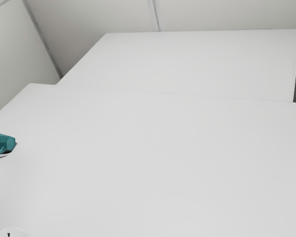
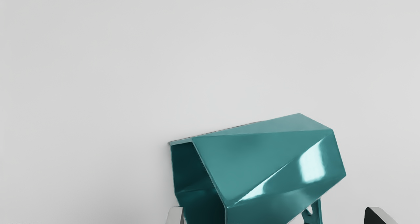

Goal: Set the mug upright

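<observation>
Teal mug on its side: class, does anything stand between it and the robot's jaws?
Nothing visible does. In the wrist view, one of the open jaws overlaps the edge of the teal mug at its mouth.

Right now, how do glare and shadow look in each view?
Wrist view: bright white glare on the teal mug's facets, its inside dark, soft shading on the table beside its mouth; exterior view: flat, even light across the table, a small dark shadow hugging the mug.
</observation>
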Robot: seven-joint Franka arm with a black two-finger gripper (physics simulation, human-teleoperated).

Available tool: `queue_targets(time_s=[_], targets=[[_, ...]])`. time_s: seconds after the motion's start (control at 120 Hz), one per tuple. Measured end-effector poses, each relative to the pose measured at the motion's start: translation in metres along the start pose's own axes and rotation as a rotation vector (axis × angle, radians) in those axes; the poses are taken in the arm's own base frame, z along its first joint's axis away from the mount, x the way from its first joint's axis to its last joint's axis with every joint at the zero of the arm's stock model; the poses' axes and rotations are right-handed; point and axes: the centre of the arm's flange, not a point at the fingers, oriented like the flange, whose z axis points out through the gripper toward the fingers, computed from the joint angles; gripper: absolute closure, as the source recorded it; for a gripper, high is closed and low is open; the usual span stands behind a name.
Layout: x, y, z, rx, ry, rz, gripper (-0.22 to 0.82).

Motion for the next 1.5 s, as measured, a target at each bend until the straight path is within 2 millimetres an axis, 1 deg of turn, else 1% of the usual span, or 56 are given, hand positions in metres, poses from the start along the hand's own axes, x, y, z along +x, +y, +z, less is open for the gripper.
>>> queue_targets(time_s=[0.067,0.2,0.333,0.383,0.45,0.5,0.6,0.717,0.808,0.933,1.217,1.358,1.5], targets=[[-0.003,-0.009,0.003,0.001,0.011,-0.002,0.0],[-0.01,-0.019,0.019,-0.02,0.018,-0.014,0.0],[-0.016,-0.024,0.03,-0.036,0.019,-0.02,0.0],[-0.016,-0.025,0.032,-0.039,0.022,-0.019,0.0],[-0.016,-0.027,0.038,-0.055,0.03,-0.021,0.0],[-0.018,-0.029,0.038,-0.064,0.04,-0.024,0.0],[-0.019,-0.028,0.037,-0.092,0.06,-0.027,0.0],[-0.032,-0.03,0.035,-0.15,0.086,-0.05,0.0],[-0.035,-0.031,0.039,-0.185,0.096,-0.055,0.0],[-0.032,-0.028,0.047,-0.227,0.109,-0.05,0.0],[-0.028,-0.025,0.057,-0.273,0.139,-0.031,0.0],[-0.031,-0.026,0.059,-0.283,0.148,-0.028,0.07],[-0.035,-0.028,0.059,-0.288,0.153,-0.027,0.19]])
